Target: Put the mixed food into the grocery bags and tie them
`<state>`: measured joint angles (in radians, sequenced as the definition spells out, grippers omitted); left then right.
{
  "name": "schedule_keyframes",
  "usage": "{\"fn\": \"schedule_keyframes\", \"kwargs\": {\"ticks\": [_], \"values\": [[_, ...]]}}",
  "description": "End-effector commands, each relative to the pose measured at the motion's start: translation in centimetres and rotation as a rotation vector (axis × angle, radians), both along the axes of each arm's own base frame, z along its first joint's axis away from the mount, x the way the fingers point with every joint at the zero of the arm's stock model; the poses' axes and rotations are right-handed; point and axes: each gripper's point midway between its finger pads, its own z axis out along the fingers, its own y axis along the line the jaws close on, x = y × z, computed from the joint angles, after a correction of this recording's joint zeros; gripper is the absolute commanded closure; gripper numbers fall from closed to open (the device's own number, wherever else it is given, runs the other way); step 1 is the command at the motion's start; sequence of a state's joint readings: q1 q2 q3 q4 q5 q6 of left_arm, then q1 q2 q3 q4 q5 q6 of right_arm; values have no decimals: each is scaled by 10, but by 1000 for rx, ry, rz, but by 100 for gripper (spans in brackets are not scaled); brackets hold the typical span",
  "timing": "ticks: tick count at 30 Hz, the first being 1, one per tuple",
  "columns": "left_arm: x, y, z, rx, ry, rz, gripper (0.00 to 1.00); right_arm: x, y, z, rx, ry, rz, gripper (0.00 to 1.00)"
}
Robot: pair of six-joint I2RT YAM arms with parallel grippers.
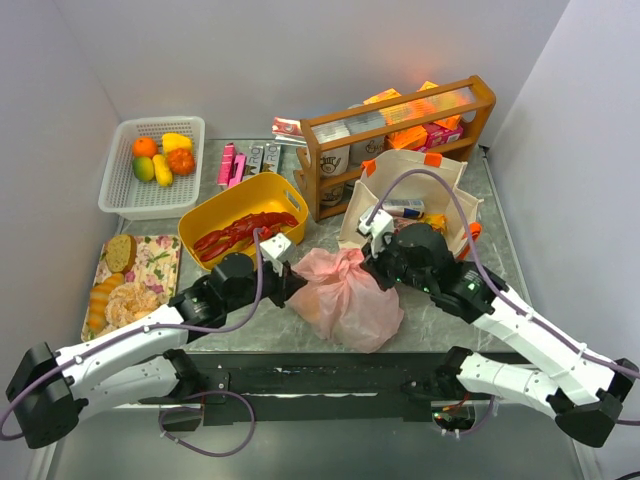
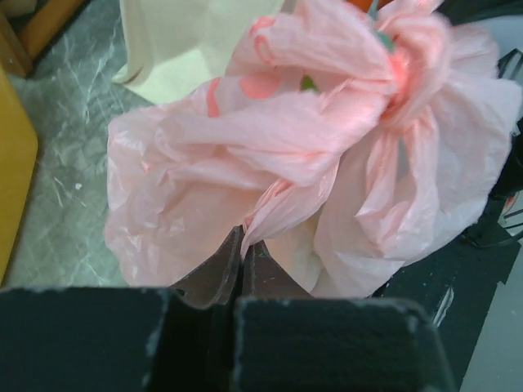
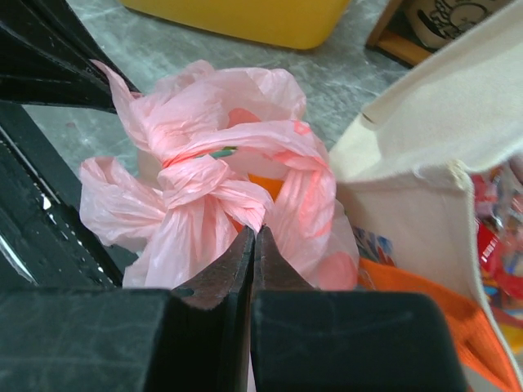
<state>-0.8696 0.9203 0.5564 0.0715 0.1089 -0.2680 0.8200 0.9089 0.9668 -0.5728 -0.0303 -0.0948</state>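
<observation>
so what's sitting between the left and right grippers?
The pink plastic bag, knotted at its top, fills the gap between the left gripper and right gripper. The top view shows it; each wrist view shows shut jaws pinching its film.

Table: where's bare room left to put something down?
Bare marble lies right of the canvas tote, plus a patch on either side of the pink bag. The back, by the wooden rack and yellow tub, is crowded.

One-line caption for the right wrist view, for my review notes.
Right hand pinching the knotted pink bag, with the cream tote close beside it.
</observation>
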Motion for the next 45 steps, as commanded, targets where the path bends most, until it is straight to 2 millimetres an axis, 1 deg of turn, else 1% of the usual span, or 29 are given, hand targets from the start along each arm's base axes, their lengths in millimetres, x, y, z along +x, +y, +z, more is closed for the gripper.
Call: {"fn": "schedule_keyframes", "kwargs": {"ticks": [1, 3, 5, 6, 8, 9, 11, 12, 13, 14, 15, 16, 17, 18, 19, 20, 21, 22, 23, 24, 26, 28, 30, 32, 33, 34, 36, 39, 45], "values": [[17, 6, -3, -4, -1, 102, 99, 7, -30, 33, -26, -77, -122, 100], [17, 9, -8, 8, 11, 118, 99, 7, -42, 39, -41, -94, -163, 100], [17, 11, -13, 22, 23, 121, 99, 6, -48, 44, -35, -109, -179, 100], [21, 15, -15, 35, 21, 152, 99, 7, -53, 50, -24, -131, -204, 100], [23, 19, -19, 42, 30, 178, 99, 8, -60, 53, -21, -149, -237, 100], [23, 21, -19, 39, 32, 191, 99, 12, -67, 53, -32, -162, -283, 100], [24, 28, -25, 41, 45, 229, 99, 19, -76, 48, -40, -166, -364, 100], [25, 32, -22, 29, 40, 250, 99, 22, -81, 46, -45, -168, -397, 100], [25, 37, -24, 29, 45, 272, 99, 27, -89, 41, -64, -178, -456, 100], [27, 45, -29, 34, 51, 320, 99, 28, -92, 38, -57, -172, -486, 100], [27, 52, -25, 15, 41, 347, 99, 31, -98, 36, -61, -177, -519, 100], [26, 57, -26, 15, 44, 371, 99, 34, -102, 31, -63, -179, -550, 100], [27, 65, -30, 4, 58, 409, 99, 34, -105, 31, -24, -170, -583, 100], [28, 71, -20, -35, 37, 438, 99, 35, -108, 30, -14, -168, -606, 100], [28, 76, -17, -58, 30, 460, 99, 38, -115, 25, -12, -162, -641, 100], [25, 84, -25, -51, 56, 490, 99, 38, -120, 26, 4, -160, -670, 100], [25, 92, -17, -90, 42, 528, 99, 38, -125, 25, 6, -160, -694, 100], [23, 95, -15, -109, 46, 539, 99, 39, -130, 21, -1, -153, -718, 100], [20, 100, -19, -124, 74, 562, 99, 39, -134, 20, 7, -148, -736, 100], [18, 106, -12, -172, 76, 585, 99, 39, -136, 18, 8, -144, -746, 100], [16, 115, -13, -236, 120, 643, 99, 40, -144, 11, 6, -127, -781, 100], [13, 127, -12, -284, 134, 694, 99, 41, -146, 2, 5, -109, -788, 100], [8, 137, -15, -329, 161, 735, 99, 43, -149, -1, 18, -102, -800, 100], [7, 146, -17, -373, 181, 779, 99, 44, -154, -9, 6, -87, -816, 100], [5, 149, -11, -418, 176, 783, 99, 44, -156, -12, 0, -82, -821, 100], [3, 153, -14, -419, 185, 799, 99, 45, -157, -17, -5, -75, -824, 100], [2, 159, -8, -476, 183, 819, 99, 45, -162, -18, -1, -71, -841, 100], [0, 166, -6, -511, 184, 843, 99, 46, -164, -18, 11, -67, -850, 100], [0, 172, -7, -526, 193, 875, 99, 46, -167, -20, 11, -65, -859, 100]]}}
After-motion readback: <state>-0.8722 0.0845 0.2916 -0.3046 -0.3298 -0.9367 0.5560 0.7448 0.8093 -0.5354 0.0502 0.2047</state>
